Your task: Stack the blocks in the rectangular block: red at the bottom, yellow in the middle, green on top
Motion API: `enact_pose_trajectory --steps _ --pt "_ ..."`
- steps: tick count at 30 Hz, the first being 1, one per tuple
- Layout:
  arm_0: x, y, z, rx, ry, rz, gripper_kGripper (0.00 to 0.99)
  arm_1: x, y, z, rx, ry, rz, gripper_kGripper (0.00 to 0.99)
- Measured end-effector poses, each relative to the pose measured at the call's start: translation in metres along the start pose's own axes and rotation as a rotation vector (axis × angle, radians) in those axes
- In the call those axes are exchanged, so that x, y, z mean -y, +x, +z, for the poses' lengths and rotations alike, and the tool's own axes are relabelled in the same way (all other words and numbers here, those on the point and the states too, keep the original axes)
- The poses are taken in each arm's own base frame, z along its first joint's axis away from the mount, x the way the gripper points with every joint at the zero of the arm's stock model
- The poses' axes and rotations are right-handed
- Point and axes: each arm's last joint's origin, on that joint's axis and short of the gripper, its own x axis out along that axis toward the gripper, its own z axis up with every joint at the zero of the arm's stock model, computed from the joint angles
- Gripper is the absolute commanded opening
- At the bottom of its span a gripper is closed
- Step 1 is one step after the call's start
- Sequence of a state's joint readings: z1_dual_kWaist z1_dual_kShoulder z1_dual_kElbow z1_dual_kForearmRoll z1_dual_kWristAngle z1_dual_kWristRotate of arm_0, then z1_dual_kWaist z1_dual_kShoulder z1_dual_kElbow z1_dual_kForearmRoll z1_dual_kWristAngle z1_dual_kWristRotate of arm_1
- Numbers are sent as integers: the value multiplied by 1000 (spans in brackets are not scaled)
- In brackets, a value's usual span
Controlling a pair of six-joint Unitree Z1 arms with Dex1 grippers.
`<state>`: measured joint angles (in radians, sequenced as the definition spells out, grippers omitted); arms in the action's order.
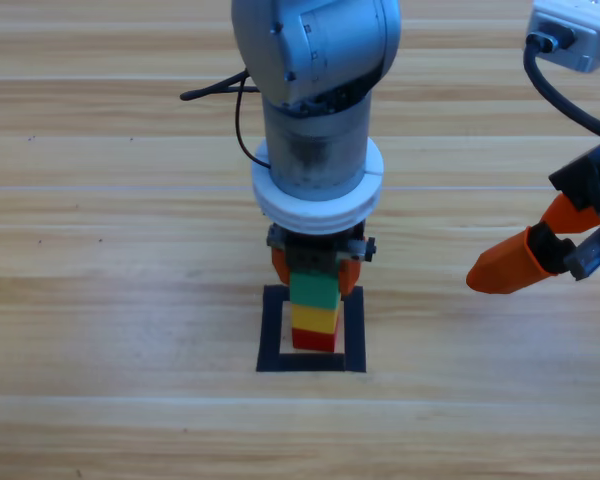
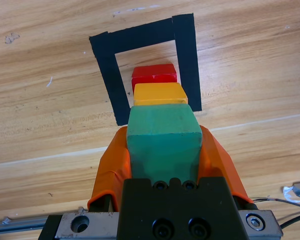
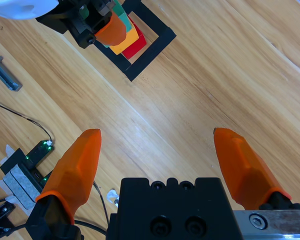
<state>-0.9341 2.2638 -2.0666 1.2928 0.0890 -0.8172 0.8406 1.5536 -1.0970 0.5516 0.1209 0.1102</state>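
1. Left arm's grey body fills the top-middle of the high view, nearest the lens, coming straight down over the tape square; its left claw [image 1: 315, 268] sits at the stack's top, at 12 o'clock of the square.
2. Left claw is clamped on the green cube [image 1: 314, 289]: left wrist view shows both orange jaws pressed against the cube's two sides [image 2: 163, 142].
3. Green sits on the yellow cube [image 1: 315, 319], yellow on the red cube [image 1: 315, 340]. Order matches the task: red bottom, yellow middle, green top.
4. Stack stands inside the rectangular block [image 1: 269, 330], the black tape outline, wood showing around red's base. Looks roughly central, edges of the three cubes fairly lined up.
5. Why held: my read is the claw grips green to steady it during placement, so the tower doesn't tip. Release and lift look like what's left; jaws should part before rising or green may drag off.
6. Right claw [image 1: 550, 245] waits at 3 o'clock of the square, well apart from the stack. Jaws spread wide, nothing between them [image 3: 157, 155].
7. View differences: high view gives stack order and both arms' positions, but hides the jaw contact behind the wrist. Left wrist view shows the grip and the tape outline [image 2: 185, 60] beyond. Right wrist view shows the stack far off at its 11 o'clock, plus cables and a small board on the counter [image 3: 215, 75] that the others miss.
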Motion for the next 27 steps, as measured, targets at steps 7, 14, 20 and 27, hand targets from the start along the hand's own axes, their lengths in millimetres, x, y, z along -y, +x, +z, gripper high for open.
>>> enact_pose_trajectory --steps 7,14,20,27 --pt "0 0 0 3 -5 -2 411 0 0 0 0 0 3 989" --pt "1 0 1 4 -6 -2 598 0 0 0 0 0 3 989" --pt "1 0 2 8 -11 2 627 0 -1 0 3 1 3 989" --pt "1 0 2 13 -18 6 652 -1 -3 0 9 0 4 989"
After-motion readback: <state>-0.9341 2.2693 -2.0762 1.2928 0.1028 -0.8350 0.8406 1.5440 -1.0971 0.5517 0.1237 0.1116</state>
